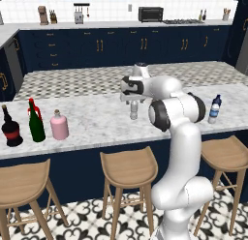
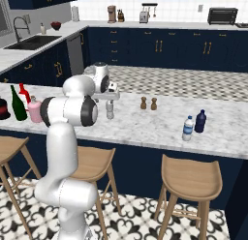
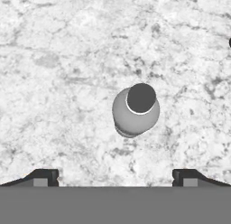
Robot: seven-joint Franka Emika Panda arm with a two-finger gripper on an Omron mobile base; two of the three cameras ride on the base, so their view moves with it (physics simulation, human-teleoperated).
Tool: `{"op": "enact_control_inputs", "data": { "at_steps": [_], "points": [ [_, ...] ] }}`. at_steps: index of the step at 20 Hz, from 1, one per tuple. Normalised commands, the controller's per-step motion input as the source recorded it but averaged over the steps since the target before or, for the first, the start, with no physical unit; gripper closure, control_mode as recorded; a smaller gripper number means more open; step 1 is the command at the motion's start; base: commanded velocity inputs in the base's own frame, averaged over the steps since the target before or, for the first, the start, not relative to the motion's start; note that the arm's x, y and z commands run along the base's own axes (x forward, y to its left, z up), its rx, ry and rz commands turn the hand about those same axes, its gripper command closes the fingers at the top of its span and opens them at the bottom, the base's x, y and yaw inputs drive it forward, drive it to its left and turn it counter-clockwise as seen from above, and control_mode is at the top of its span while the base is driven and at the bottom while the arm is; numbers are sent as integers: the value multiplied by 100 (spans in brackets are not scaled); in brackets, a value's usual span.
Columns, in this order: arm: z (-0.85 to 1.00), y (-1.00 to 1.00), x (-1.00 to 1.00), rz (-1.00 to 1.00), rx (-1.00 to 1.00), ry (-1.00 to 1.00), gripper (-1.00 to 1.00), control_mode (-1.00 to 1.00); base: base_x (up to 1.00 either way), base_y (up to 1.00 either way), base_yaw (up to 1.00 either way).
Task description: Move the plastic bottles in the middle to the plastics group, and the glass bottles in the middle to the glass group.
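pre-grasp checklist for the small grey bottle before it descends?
1. Gripper open, fingers wide apart: ok.
2. Small grey bottle upright on the marble counter: ok.
3. Bottle centred between the fingers: not ok, it sits slightly toward one side in the hand view.
4. Counter clear right around the bottle: ok.
5. Drop spot: blue-capped water bottle stands at the far end with free marble beside it: ok.
6. Height above the cap: cannot tell.

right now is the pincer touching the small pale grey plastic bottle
Apart. The hand view looks straight down on the small pale grey plastic bottle, and both fingertips of the open pincer stand wide to either side, with bare marble between.
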Motion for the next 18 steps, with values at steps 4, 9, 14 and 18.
{"op": "enact_control_inputs", "data": {
  "at_steps": [4, 9, 14, 18],
  "points": [
    [0, -46, 0, -1, 4, -11, -100, -100, 0, 0, 0],
    [0, -1, 18, 0, 0, -2, -100, -100, 0, 0, 0],
    [0, 3, 19, 0, 0, 0, -100, -100, 0, 0, 0],
    [-1, 4, 10, 0, 0, 0, -100, -100, 0, 0, 0]
  ]
}}
